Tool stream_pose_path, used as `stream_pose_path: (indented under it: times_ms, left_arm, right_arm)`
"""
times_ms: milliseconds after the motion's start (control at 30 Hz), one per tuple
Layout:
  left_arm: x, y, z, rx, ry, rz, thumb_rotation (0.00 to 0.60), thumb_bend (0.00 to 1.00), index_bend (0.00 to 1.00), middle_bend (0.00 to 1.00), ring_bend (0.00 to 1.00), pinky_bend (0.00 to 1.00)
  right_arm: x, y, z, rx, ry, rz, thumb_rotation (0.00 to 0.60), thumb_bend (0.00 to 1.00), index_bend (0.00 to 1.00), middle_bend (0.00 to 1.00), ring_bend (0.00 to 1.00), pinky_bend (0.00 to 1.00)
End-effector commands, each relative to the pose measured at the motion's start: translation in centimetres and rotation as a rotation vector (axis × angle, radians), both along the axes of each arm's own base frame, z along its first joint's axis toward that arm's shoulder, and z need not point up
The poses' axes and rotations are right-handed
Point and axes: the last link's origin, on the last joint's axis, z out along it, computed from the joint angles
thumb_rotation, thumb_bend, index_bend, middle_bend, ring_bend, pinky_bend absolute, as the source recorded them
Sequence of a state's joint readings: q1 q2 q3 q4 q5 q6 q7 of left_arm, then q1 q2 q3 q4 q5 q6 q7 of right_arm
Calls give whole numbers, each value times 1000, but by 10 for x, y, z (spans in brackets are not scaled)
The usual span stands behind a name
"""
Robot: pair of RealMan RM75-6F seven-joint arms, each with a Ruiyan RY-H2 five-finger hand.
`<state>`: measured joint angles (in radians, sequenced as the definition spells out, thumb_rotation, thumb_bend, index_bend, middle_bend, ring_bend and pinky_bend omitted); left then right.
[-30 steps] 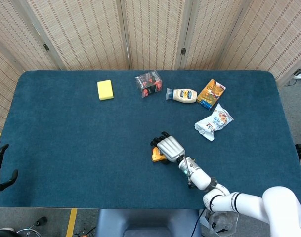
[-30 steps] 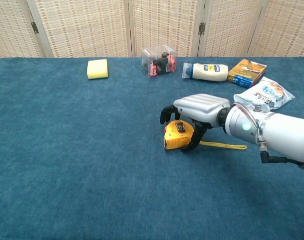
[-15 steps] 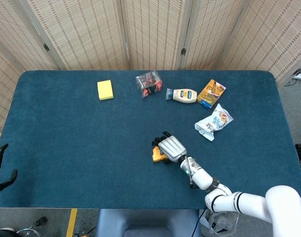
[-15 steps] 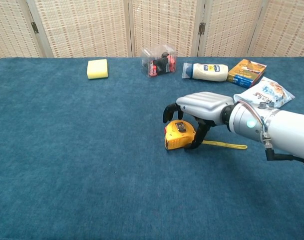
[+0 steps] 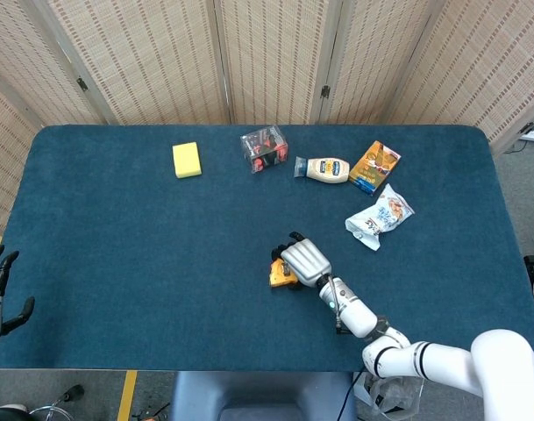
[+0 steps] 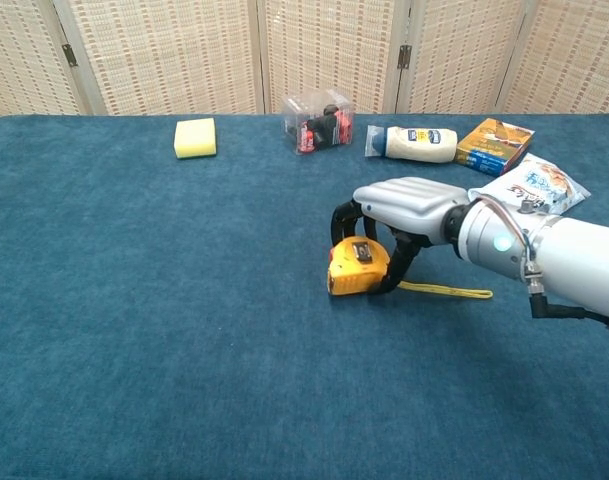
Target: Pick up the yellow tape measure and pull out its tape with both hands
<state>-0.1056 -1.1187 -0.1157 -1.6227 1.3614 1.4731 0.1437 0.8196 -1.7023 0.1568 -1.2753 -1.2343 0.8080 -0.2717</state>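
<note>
**Slip risk at the tape measure**

Your right hand [image 6: 399, 205] arches over the yellow tape measure [image 6: 357, 268] near the table's [image 6: 134, 330] middle, fingers curled around the case but not clearly gripping. Lift before they close and it could roll free. Its wrist strap trails rightward, marking the long axis.

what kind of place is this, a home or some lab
Probably a lab or robot test setup, not a home: a table covered in blue cloth, woven folding screens closing it off behind, and unrelated items like a sponge and mayonnaise bottle laid out.
</note>
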Motion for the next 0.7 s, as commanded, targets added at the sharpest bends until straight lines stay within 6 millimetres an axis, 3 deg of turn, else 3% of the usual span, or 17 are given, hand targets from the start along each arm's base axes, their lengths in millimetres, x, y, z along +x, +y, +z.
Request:
stream_pose_path:
  times_ms: [33,333,500,700]
  left_arm:
    - [10,8,-2,-23,-20,-39,558,403,126,56,31,16]
    - [58,52,-19,-87,-174,-174,560,404,115,57,50,17]
    - [91,76,-33,-168,-313,-205,559,402,5,56,55,17]
    - [124,101,-52,-235,-441,-197,553,387,0,43,43,17]
  right_arm:
    - [4,-2,5,-4,-17,-2,600,214,563,499,453,168]
    - [43,-17,32,-9,-137,-18,600,214,604,527,482,168]
    - [73,-24,43,2,-210,-27,600,214,605,528,486,168]
    - [102,-29,48,10,-281,-52,600,214,605,528,486,169]
